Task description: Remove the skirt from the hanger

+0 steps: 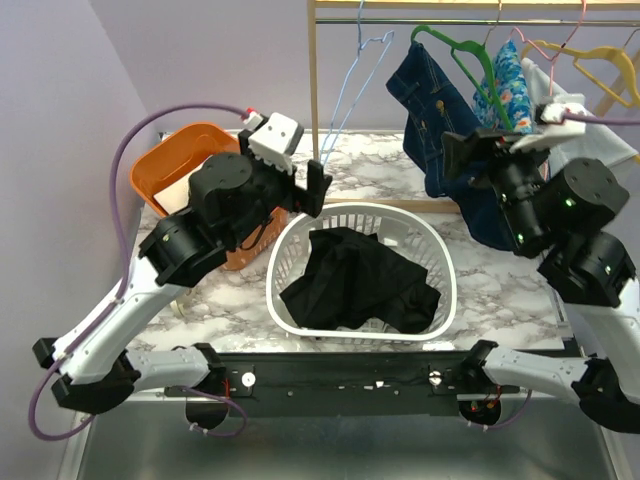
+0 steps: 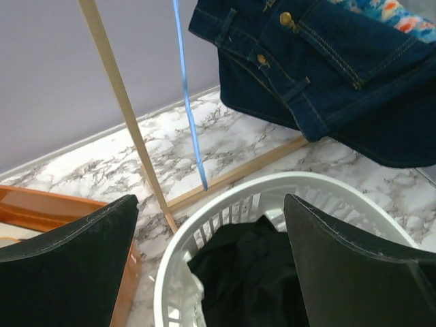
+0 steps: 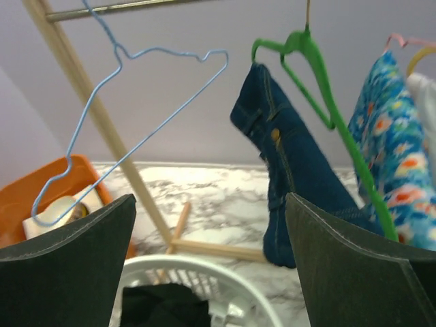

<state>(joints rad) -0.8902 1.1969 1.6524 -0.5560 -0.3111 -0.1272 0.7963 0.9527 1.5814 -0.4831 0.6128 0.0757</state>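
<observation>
Lilac wall [image 1: 200, 50], marble tbl [image 1: 500, 290] w/ wood rack [image 1: 314, 80]

black garment [image 1: 355, 280], white basket [image 1: 365, 209], blue hanger [image 2: 189, 102]

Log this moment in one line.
black garment: in white plastic laundry basket | blue wire hanger: hanging bare | left gripper: open | right gripper: open

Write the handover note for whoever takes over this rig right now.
Left gripper: open, empty, over the rim of the white plastic laundry basket.
Right gripper: open, empty, raised near the metal rail.
Black fabric garment: crumpled in the basket.
Blue wire hanger: bare, on the rail.
Not done: skirt still on its hanger.
Left: take off the skirt, the dark denim garment on a green plastic hanger.
</observation>
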